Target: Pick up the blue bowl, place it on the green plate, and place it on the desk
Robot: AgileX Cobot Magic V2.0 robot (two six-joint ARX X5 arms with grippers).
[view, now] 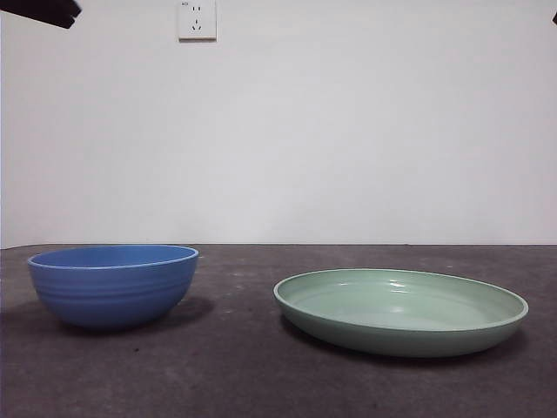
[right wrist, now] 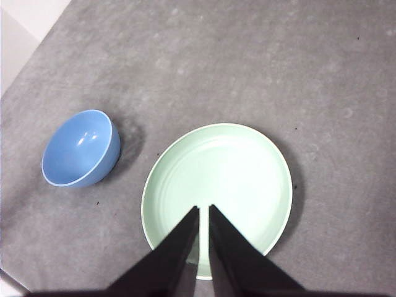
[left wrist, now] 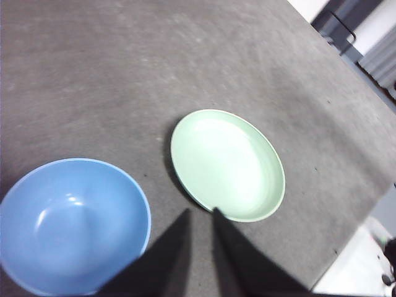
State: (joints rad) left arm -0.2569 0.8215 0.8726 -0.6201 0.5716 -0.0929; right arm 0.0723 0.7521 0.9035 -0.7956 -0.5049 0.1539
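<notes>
The blue bowl [view: 113, 283] stands upright on the desk [view: 235, 366] at the left, with nothing in it. To its right, apart from it, lies the green plate [view: 400, 309], bare as well. My left gripper [left wrist: 202, 211] hangs high above the desk at the far left, its jaws close together and holding nothing. My right gripper [right wrist: 204, 207] hovers high over the green plate [right wrist: 216, 185], shut and holding nothing, with the blue bowl [right wrist: 80, 148] off to one side. In the front view, only a black arm tip [view: 39, 10] shows at each top corner.
A white wall with a power socket [view: 197, 19] rises behind the desk. In the left wrist view the desk's edge [left wrist: 346, 247] runs close beyond the plate. Bare desk surrounds both dishes.
</notes>
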